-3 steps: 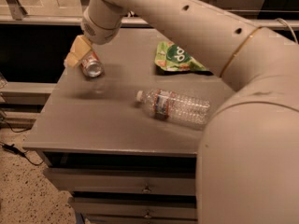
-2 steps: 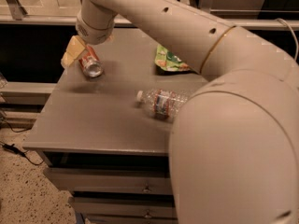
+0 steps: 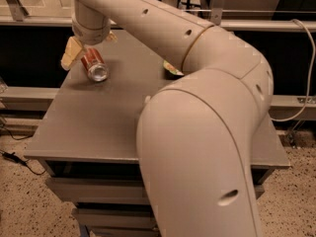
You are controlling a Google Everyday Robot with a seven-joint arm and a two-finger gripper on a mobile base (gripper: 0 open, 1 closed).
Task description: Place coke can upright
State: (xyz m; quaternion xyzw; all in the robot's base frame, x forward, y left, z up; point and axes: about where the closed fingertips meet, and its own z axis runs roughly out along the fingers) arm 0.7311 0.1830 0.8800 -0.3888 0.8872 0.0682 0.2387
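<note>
The coke can (image 3: 94,65) is red with a silver end that faces the camera. It is tilted at the table's far left corner, with a faint shadow on the table (image 3: 89,127) under it. My gripper (image 3: 90,51) comes down from above and is open at the can. One cream finger (image 3: 70,53) shows on the can's left side and the other finger (image 3: 110,36) just behind it on the right.
My large cream arm (image 3: 197,132) fills the middle and right of the view and hides the water bottle. Only a sliver of the green snack bag (image 3: 172,69) shows at the arm's edge. Drawers sit under the table's front edge.
The arm's elbow has swung to the left and now covers the water bottle and most of the green bag. The can and gripper stay at nearly the same spot.
</note>
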